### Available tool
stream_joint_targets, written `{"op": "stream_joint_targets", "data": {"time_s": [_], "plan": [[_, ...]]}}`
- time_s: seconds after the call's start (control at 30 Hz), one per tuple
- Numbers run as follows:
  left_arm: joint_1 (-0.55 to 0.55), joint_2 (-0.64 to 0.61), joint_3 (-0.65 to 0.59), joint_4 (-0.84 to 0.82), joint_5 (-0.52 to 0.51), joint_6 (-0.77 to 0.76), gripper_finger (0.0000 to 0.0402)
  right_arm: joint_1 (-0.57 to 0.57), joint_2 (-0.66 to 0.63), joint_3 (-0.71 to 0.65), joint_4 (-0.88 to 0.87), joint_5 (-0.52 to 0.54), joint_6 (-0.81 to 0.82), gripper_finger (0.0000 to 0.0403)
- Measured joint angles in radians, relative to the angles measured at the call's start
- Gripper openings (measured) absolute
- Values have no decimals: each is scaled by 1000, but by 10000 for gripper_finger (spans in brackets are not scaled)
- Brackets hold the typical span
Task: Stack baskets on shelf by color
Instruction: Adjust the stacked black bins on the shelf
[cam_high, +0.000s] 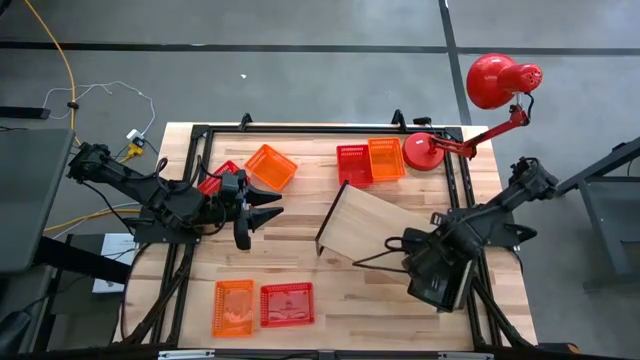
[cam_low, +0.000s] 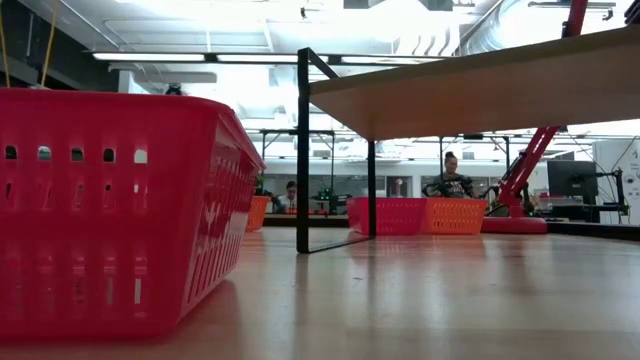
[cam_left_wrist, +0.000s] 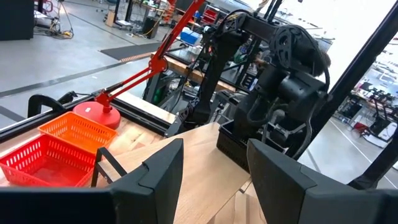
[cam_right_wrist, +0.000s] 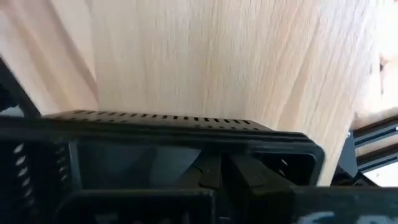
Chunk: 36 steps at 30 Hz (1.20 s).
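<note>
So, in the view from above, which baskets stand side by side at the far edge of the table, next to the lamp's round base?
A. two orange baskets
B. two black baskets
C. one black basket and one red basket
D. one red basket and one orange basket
D: a red basket and an orange basket stand side by side beside the lamp base.

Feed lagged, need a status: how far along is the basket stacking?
Nothing is stacked on the shelf yet. The right gripper, fingers shut, holds a black basket at the shelf's edge; the left gripper is open and empty. The orange basket, the red and orange pairs are left on the table.
</note>
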<state>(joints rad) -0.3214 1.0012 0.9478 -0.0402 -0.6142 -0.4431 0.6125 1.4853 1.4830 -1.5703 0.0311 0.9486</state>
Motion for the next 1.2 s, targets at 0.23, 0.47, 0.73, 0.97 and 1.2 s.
{"op": "stream_joint_targets", "data": {"time_s": [0.23, 0.47, 0.73, 0.97, 1.2], "plan": [[0, 0, 0, -1, 0, 0, 165, 52, -65, 96, 56, 4, -71, 0], [0, 0, 0, -16, -3, 0, 165, 118, -50, 102, 432, -160, -106, 0], [0, 0, 0, -19, -3, 1, 165, 137, 74, 69, 404, -207, -65, 0], [0, 0, 0, -19, -3, 1, 165, 137, 79, 70, 305, -188, 41, 0], [0, 0, 0, -19, -3, 0, 165, 137, 78, 72, 254, -208, 73, 0]]}}
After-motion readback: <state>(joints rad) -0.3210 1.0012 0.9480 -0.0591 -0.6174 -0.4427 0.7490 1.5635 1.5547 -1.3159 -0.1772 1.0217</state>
